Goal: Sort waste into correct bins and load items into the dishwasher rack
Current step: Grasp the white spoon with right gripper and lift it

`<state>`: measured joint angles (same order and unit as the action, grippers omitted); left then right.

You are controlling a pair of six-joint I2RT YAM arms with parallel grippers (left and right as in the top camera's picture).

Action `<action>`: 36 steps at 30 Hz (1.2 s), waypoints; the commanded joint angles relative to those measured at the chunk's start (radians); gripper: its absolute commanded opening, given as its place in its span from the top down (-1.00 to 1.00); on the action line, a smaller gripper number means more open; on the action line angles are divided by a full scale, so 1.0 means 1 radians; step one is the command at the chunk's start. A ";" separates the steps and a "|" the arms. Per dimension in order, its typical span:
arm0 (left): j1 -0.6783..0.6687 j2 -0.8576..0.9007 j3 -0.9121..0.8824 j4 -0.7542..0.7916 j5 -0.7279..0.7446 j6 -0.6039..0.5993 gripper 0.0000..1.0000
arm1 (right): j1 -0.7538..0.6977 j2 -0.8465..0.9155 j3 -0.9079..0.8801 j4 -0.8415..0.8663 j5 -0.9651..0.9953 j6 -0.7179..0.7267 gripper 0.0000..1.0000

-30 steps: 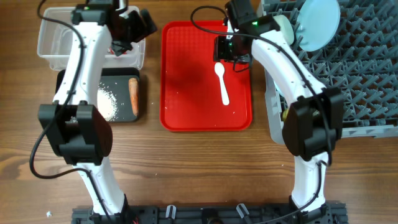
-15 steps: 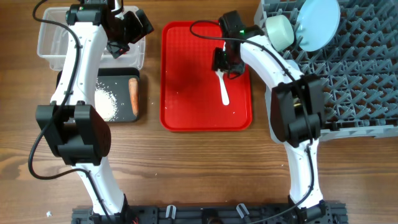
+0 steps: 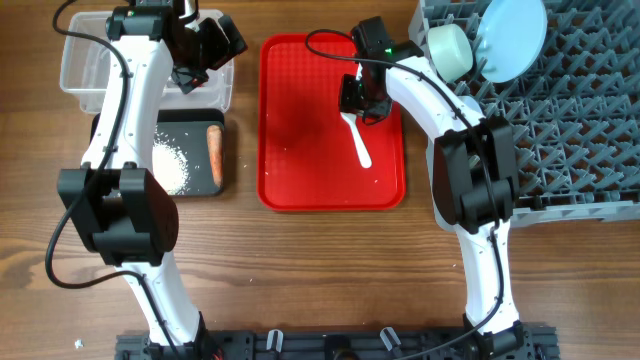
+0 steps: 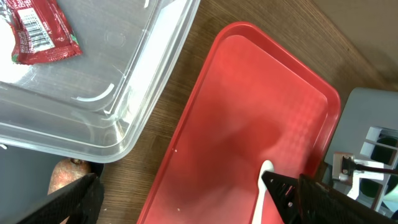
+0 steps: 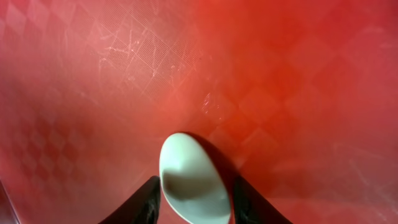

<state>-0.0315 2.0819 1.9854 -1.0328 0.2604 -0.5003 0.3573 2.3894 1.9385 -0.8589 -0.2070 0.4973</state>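
Right gripper (image 5: 196, 200) has dropped, open astride the white spoon (image 5: 191, 185).

On the red tray (image 5: 93, 74), the white spoon's (image 5: 189, 180) handle is in plain view — whether the right gripper (image 5: 196, 204) touches its bowl seems unclear.

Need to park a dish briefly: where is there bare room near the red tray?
Bare: the left half of the red tray, from its left rim to the spoon; also the wooden table along its near rim. Crowded: the tray's right side, where the right gripper straddles the spoon, and the black tray with rice and carrot.
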 commanded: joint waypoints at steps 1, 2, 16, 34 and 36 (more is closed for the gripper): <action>0.001 -0.039 0.012 -0.001 0.015 -0.009 -1.00 | 0.005 0.079 -0.016 -0.014 -0.032 0.008 0.31; 0.001 -0.039 0.012 -0.001 0.015 -0.010 -1.00 | 0.005 0.079 -0.016 -0.014 -0.034 0.008 0.35; 0.001 -0.039 0.012 -0.001 0.015 -0.009 -1.00 | 0.002 0.074 -0.014 -0.073 -0.089 -0.134 0.24; 0.001 -0.039 0.012 -0.001 0.015 -0.009 -1.00 | 0.026 0.076 -0.016 0.000 -0.002 -0.206 0.24; 0.001 -0.039 0.012 -0.001 0.015 -0.010 -0.99 | 0.026 0.076 -0.016 0.003 -0.003 -0.207 0.24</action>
<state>-0.0315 2.0819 1.9854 -1.0328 0.2604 -0.5003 0.3782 2.3947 1.9400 -0.8570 -0.2684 0.3080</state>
